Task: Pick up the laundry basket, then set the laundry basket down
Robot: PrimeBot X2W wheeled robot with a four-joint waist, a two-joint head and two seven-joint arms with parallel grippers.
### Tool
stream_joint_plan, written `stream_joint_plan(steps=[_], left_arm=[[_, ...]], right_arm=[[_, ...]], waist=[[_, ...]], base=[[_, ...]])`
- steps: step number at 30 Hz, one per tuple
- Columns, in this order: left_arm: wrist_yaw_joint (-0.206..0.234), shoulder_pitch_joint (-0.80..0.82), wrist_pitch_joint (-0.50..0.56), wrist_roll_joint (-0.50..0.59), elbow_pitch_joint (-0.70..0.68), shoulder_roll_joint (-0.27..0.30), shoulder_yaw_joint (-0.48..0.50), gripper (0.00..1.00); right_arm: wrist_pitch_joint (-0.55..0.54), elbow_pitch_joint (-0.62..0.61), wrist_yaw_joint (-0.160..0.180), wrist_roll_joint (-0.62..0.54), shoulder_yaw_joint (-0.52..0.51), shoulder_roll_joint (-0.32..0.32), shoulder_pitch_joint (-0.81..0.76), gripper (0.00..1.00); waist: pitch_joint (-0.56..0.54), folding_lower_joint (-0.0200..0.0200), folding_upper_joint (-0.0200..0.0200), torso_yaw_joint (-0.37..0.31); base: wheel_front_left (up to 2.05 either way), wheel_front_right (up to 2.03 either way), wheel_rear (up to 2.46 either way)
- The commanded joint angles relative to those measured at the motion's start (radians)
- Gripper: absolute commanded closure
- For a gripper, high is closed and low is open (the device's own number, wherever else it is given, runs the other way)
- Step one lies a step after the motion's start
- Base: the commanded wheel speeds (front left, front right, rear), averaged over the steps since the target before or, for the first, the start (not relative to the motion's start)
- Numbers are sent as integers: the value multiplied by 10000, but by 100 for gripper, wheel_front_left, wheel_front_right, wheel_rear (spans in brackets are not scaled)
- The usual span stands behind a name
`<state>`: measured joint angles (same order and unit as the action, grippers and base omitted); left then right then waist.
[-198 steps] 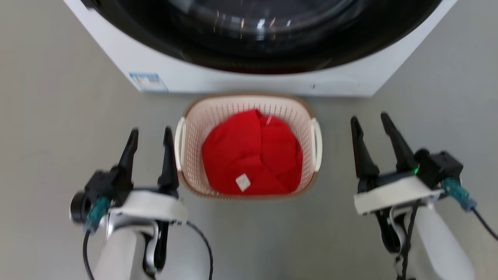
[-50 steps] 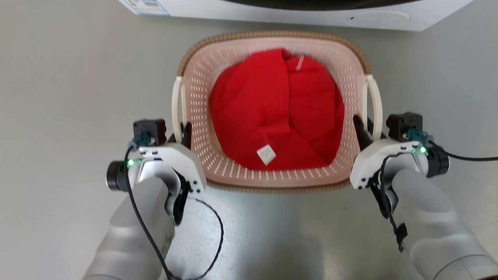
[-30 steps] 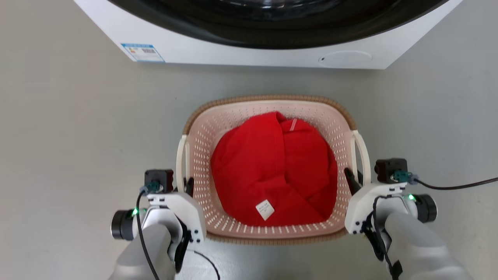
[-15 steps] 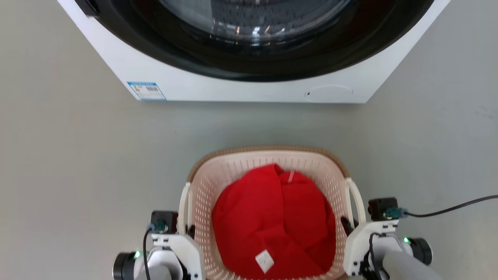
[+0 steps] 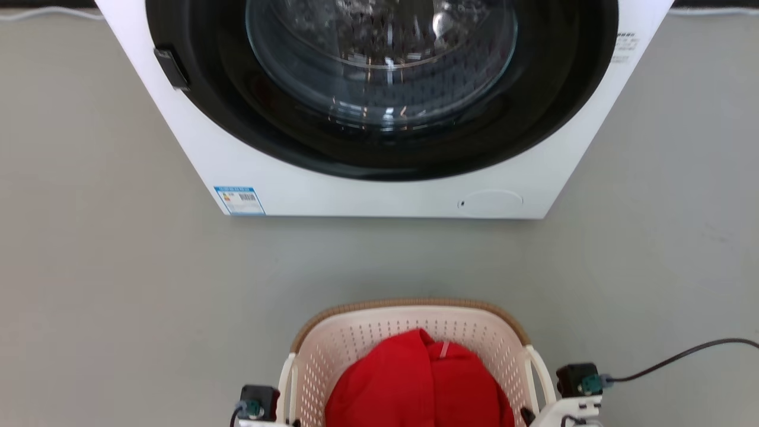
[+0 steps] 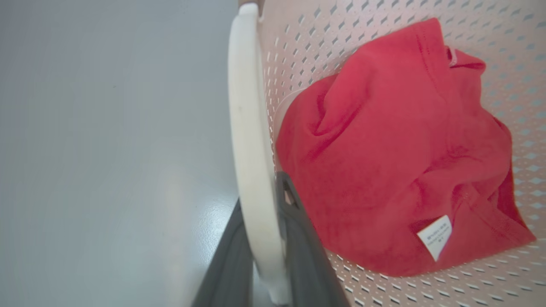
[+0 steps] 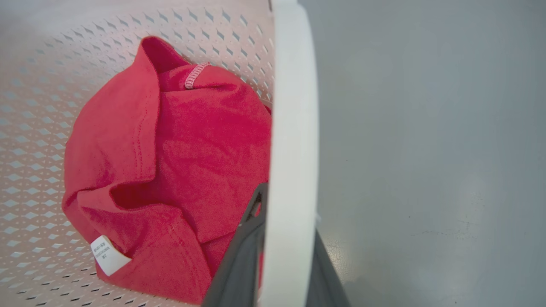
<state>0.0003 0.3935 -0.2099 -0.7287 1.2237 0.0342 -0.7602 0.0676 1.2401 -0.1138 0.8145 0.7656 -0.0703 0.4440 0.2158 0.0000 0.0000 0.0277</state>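
Left wrist view: the left gripper [image 6: 262,213] is seen closed narrowly on the white side handle [image 6: 249,128] of the laundry basket [image 6: 490,42], with one dark finger outside the handle and one inside. In the right wrist view, the right gripper [image 7: 290,221] is clamped likewise on the opposite handle [image 7: 294,106]. In the head view, the basket is found at the bottom edge, well apart from the washer [image 5: 379,198], with a red garment [image 5: 415,385] lying in it. Whether its base is clear of the floor [image 5: 118,284] cannot be told, but the carrying step is judged to be in hand. For the set-down, both arms should be lowered evenly, and the handles released only once the base is rested.
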Motion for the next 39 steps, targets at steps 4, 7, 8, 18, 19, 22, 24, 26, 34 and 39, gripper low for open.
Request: stream_joint_plan(steps=[4, 7, 8, 18, 19, 22, 24, 26, 34, 39], left_arm=[[22, -374, -7, -177, 24, 160, -151, 100], [22, -492, 40, -276, 69, 160, -262, 100], [25, -511, 56, -306, 83, 160, -295, 100], [45, -576, 124, -620, 117, 160, -550, 100], [45, -580, 128, -652, 117, 160, -574, 100], [60, -580, 124, -739, 123, 160, -640, 100], [74, -567, 112, -797, 128, 160, -676, 100], [80, -561, 107, -825, 133, 160, -693, 100], [104, -528, 73, -1027, 161, 160, -846, 100], [130, -497, 24, -1156, 181, 160, -955, 100]], right_arm=[[-174, -187, -169, 417, 631, 201, -563, 100], [-237, -195, -169, 608, 809, 201, -672, 100], [-252, -188, -169, 664, 867, 201, -688, 100], [-286, -82, -169, 1162, 1365, 201, -745, 100], [-283, -76, -169, 1215, 1411, 201, -757, 100], [-246, -44, -169, 1357, 1549, 201, -772, 100], [-216, -23, -169, 1450, 1636, 201, -782, 100], [-212, -16, -169, 1500, 1679, 201, -788, 100], [-160, 59, -169, 1861, 2011, 201, -769, 100], [-121, 98, -169, 2104, 2247, 201, -738, 100]], waist=[[-680, 0, 0, 34], [-818, 0, 0, 36], [-853, 0, 0, 39], [-1047, 0, 0, 40], [-1058, 0, 0, 37], [-1069, 0, 0, 36], [-1063, 0, 0, 39], [-1059, 0, 0, 39], [-1025, 0, 0, 64], [-1053, 0, 0, 62]], base=[[0, 0, 0], [0, 0, 0], [0, 0, 0], [0, 0, 0], [0, 0, 0], [0, 0, 0], [0, 0, 0], [0, 0, 0], [0, 0, 0], [0, 0, 0]])
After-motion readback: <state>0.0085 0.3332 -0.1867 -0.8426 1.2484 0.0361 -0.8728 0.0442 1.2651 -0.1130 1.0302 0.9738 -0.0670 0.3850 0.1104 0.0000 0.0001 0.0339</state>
